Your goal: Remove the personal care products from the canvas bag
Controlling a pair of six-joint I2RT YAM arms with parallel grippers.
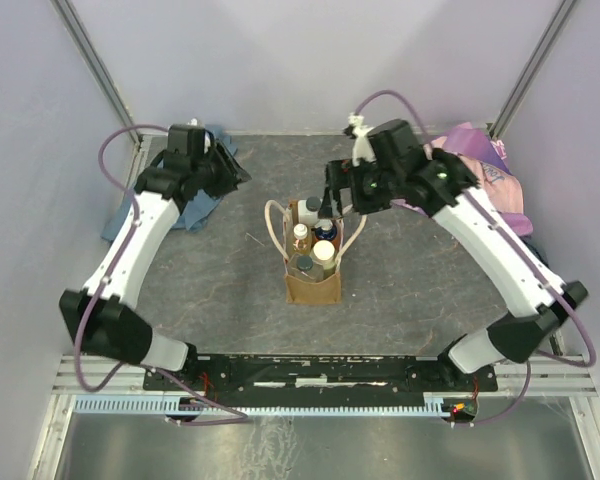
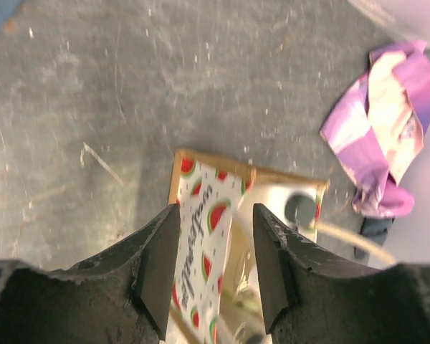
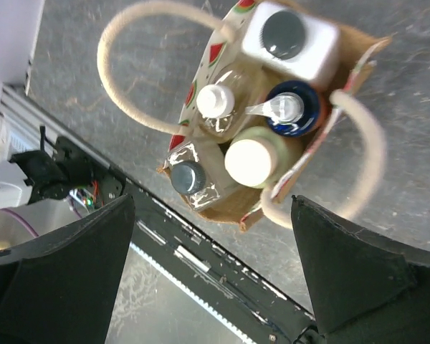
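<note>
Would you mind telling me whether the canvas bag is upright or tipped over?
Upright: the canvas bag stands on its base, mouth up, bottle caps showing inside.

Above the canvas bag (image 1: 313,288), my right gripper (image 3: 211,201) has open vertical access. Inside, the bottles (image 3: 252,161) stand packed cap to cap, with little finger room between. The two loop handles (image 3: 108,50) arch outward, flanking the mouth on both sides. Open mat (image 1: 430,280) surrounds the bag.

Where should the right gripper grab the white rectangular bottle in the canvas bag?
Probably by the white bottle top, across its narrower width, coming straight down. It stands upright at one end of the canvas bag, hemmed in by other bottles, so only its top is exposed.
</note>
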